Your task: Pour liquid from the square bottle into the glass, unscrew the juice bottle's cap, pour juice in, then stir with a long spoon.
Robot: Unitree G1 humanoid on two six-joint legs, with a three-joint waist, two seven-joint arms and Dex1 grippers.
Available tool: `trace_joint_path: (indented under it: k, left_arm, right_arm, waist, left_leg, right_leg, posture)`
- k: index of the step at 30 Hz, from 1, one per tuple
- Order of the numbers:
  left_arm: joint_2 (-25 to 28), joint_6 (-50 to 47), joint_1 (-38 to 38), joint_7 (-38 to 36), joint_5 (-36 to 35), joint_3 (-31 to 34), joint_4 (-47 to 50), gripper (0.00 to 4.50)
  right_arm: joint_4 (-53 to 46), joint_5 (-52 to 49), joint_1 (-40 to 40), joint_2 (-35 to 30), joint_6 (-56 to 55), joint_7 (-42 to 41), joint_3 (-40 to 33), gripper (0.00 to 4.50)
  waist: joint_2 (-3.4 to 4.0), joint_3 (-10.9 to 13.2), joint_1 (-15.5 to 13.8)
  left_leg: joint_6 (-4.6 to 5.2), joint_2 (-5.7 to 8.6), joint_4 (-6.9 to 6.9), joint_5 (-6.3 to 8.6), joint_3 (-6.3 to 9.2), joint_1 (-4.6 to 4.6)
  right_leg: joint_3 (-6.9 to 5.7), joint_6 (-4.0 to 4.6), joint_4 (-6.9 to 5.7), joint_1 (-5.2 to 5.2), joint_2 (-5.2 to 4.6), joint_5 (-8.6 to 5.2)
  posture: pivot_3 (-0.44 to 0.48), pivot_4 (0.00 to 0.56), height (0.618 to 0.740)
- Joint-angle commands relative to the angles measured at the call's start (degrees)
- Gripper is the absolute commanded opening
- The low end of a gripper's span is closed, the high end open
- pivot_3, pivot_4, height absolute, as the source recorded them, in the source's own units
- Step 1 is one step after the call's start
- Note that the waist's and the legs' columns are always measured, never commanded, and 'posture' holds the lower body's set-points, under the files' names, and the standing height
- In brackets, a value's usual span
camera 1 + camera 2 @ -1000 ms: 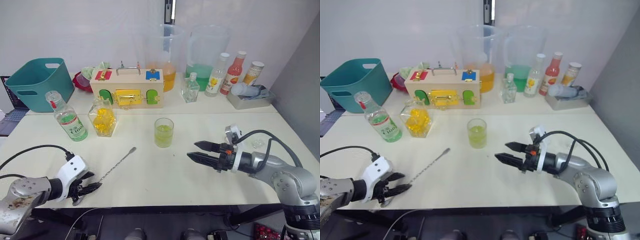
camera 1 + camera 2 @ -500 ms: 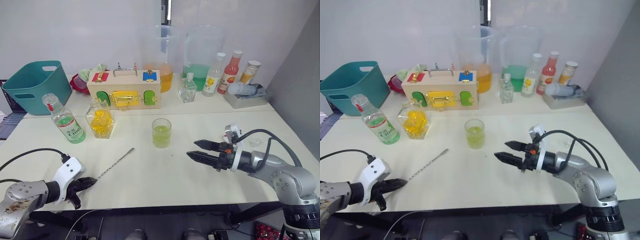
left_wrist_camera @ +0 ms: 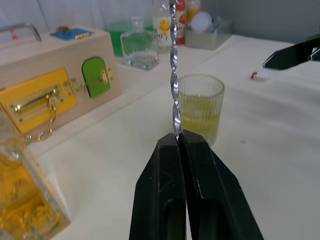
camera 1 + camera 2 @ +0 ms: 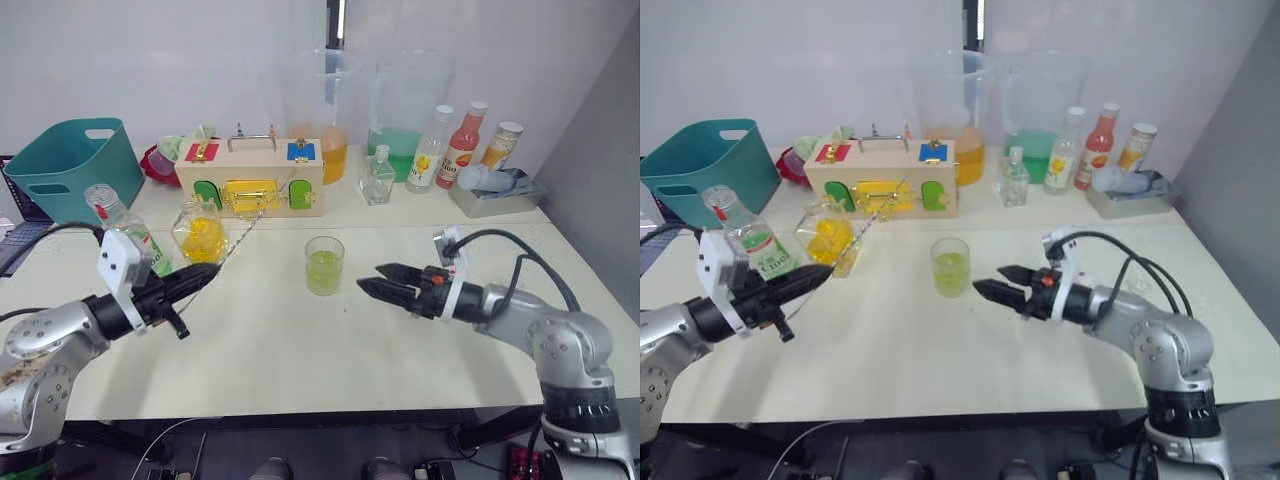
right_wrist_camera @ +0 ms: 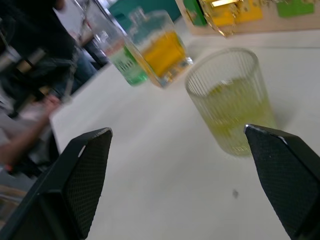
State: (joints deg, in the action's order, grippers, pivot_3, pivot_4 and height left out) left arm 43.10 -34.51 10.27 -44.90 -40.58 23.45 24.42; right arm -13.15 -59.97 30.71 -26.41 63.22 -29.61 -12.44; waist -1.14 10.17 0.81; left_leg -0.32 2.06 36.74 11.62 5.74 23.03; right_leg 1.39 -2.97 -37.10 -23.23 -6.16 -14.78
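With both pours apparently done, judging by the yellow-green mix in the glass (image 4: 325, 265) mid-worktop (image 4: 300, 350), stirring is what's left. Left end effector (image 4: 205, 276) is clamped shut on the long spoon (image 4: 240, 232), pinching the twisted shaft partway along; a long part sticks up and away toward the wooden latch box (image 4: 254, 176), clear of the worktop. Can't make out the bowl end.

Right end effector (image 4: 375, 279) hovers just beside the glass, fingers spread wide, empty.

Juice bottle (image 4: 125, 234) and square bottle (image 4: 203, 234) stand together at the left, well apart from the glass. A small white cap (image 3: 258, 75) lies on the worktop to the right.

Handling, my read: spoon is light, stiff, thin and slick metal. A pinch partway along still leaves a long lever, so it may pivot or slip in the fingers once it hits the glass wall. The glass is small, light and breakable, so a side knock could tip it. Right end effector bracing it low on the wall would help.
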Motion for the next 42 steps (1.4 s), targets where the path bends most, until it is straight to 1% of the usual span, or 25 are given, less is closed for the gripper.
trace_joint_path:
  k: [1,5,10,12,17,19,22,25,30,31,32,35,36,42]
  left_arm:
    - [-0.6,-1.3,3.4,2.9,-2.0,-2.2,3.8,0.04]
    - [-1.8,-1.4,5.5,4.2,-1.5,-6.3,5.6,0.04]
    - [-3.9,-1.0,7.7,6.5,0.6,-11.2,5.9,0.04]
    - [-5.0,-0.6,8.2,7.8,2.0,-13.0,5.6,0.04]
    - [-7.8,-0.1,8.6,10.3,4.3,-15.9,5.6,0.04]
    - [-8.9,-0.2,8.7,11.0,4.6,-16.6,5.8,0.04]
    - [-9.2,-0.3,8.5,11.2,5.2,-16.8,6.0,0.04]
    - [-8.9,-0.3,7.7,11.2,5.0,-16.2,6.4,0.0]
    - [-9.5,-0.1,7.2,11.7,4.9,-16.5,6.9,0.0]
    - [-9.6,-0.1,7.1,11.7,4.9,-16.5,7.0,0.0]
    - [-9.6,-0.1,7.1,11.7,4.9,-16.5,7.0,0.0]
    - [-9.6,0.2,7.1,11.6,4.7,-16.1,6.8,0.0]
    - [-9.6,0.4,7.1,11.6,4.6,-16.0,6.7,0.0]
    - [-9.4,0.3,6.9,11.6,3.7,-14.7,6.3,0.0]
  right_arm:
    - [0.1,-9.6,2.9,4.2,2.5,7.5,-4.4,4.5]
    - [0.9,-15.5,5.1,10.1,1.1,17.8,-5.7,4.5]
    - [0.1,-17.5,6.7,15.9,-2.7,27.1,-4.7,4.5]
    - [-1.1,-16.4,7.7,18.1,-4.4,28.8,-2.7,4.5]
    - [-2.1,-13.3,9.5,21.0,-7.9,30.8,0.6,4.5]
    - [-1.6,-11.9,10.7,22.3,-9.4,31.5,1.8,4.5]
    - [-1.6,-11.5,11.0,23.1,-10.5,31.8,2.2,4.5]
    - [-1.8,-11.0,11.1,23.4,-10.9,32.3,2.9,3.64]
    - [-1.5,-11.0,11.0,24.0,-11.4,32.9,3.6,1.92]
    - [-1.4,-10.9,10.9,24.0,-11.3,32.9,3.7,1.48]
    - [-1.2,-10.9,10.8,24.0,-11.2,33.0,3.8,1.24]
    - [-0.7,-10.5,10.4,23.4,-11.0,32.6,3.9,0.16]
    - [-0.5,-10.3,10.3,23.0,-11.0,32.4,3.9,0.02]
    - [0.5,-10.2,11.2,21.4,-11.3,31.1,2.8,0.02]
  waist:
    - [0.0,0.0,0.0]
    - [0.01,0.0,0.1]
    - [0.01,0.0,0.2]
    - [0.01,0.0,0.3]
    - [0.02,0.0,0.5]
    - [0.02,0.0,0.6]
    - [0.02,0.0,0.8]
    - [0.02,0.0,0.8]
    - [0.02,0.0,1.2]
    - [0.02,0.0,1.2]
    - [0.02,0.0,1.3]
    - [0.02,0.0,1.3]
    - [0.02,0.0,1.3]
    - [0.03,0.0,1.5]
  left_leg:
    - [0.0,0.0,0.0,0.0,0.0,0.01]
    - [0.0,0.03,0.0,0.0,0.0,-0.01]
    - [0.0,0.03,0.0,0.0,0.0,0.0]
    - [0.0,0.03,0.0,0.0,0.0,0.02]
    - [0.01,0.02,0.0,0.0,0.01,0.01]
    - [0.01,0.02,0.0,0.0,0.01,0.01]
    - [0.01,0.02,0.0,0.0,0.01,0.0]
    - [0.01,0.03,0.0,0.0,0.02,0.01]
    - [0.01,0.01,-0.01,0.0,0.02,0.01]
    - [0.01,0.01,0.0,0.0,0.02,0.01]
    - [0.01,0.01,-0.01,0.0,0.02,0.01]
    - [0.01,0.01,-0.01,0.0,0.03,0.0]
    - [0.01,0.01,-0.01,0.0,0.03,0.0]
    - [0.01,0.0,-0.01,0.0,0.04,0.02]
  right_leg:
    - [0.0,0.0,-0.01,0.0,0.0,0.0]
    - [0.03,-0.01,-0.04,0.0,0.0,0.01]
    - [0.04,-0.01,-0.06,-0.03,0.02,0.01]
    - [0.04,-0.01,-0.07,-0.05,0.02,0.01]
    - [0.05,-0.01,-0.1,-0.07,0.06,0.01]
    - [0.06,-0.01,-0.1,-0.07,0.06,0.01]
    - [0.06,0.0,-0.1,-0.07,0.07,0.01]
    - [0.07,0.0,-0.1,-0.07,0.07,0.01]
    - [0.07,0.0,-0.1,-0.08,0.09,0.02]
    - [0.07,0.0,-0.1,-0.08,0.08,0.02]
    - [0.07,0.0,-0.1,-0.08,0.08,0.02]
    - [0.07,0.0,-0.1,-0.08,0.09,0.02]
    - [0.07,0.0,-0.1,-0.08,0.09,0.02]
    - [0.1,0.0,-0.1,-0.1,0.12,0.02]
  posture:
    - [0.0,0.15,0.74]
    - [0.0,0.15,0.74]
    - [0.0,0.15,0.74]
    - [0.0,0.15,0.74]
    - [0.0,0.15,0.74]
    - [0.0,0.15,0.74]
    - [0.0,0.15,0.74]
    - [0.0,0.15,0.74]
    - [0.0,0.15,0.74]
    - [0.0,0.15,0.74]
    - [0.0,0.15,0.74]
    - [0.0,0.15,0.74]
    - [0.0,0.15,0.74]
    - [0.0,0.15,0.74]
